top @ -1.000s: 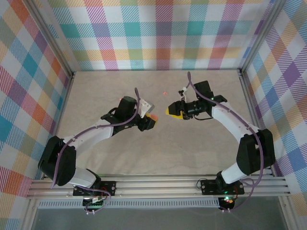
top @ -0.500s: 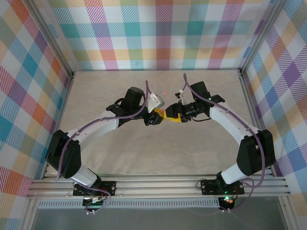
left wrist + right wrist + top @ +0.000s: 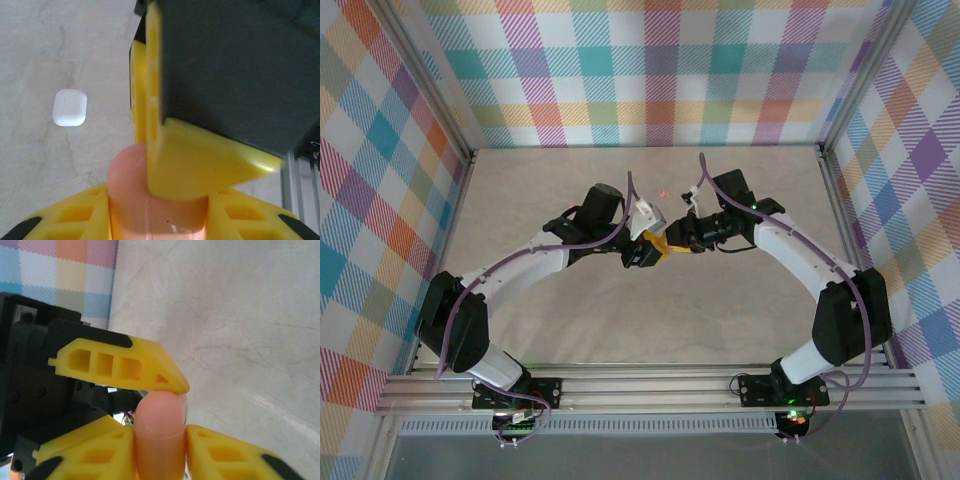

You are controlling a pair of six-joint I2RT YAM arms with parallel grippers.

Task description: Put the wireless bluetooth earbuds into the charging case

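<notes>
Drawn together mid-bench, now clamping pink case [image 3: 127, 180] from 2 sides.
Pinched by narrowly parted left hand [image 3: 159, 222] and right hand [image 3: 159, 435]; ready for opening, with 1 pink earbud [image 3: 664, 192] beyond on bench [image 3: 520, 180].

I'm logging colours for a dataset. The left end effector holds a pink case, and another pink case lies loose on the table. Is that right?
Not quite. What lies loose on the table is a white case, not a pink one, as the left wrist view shows. The left end effector does hold a pink case.
</notes>
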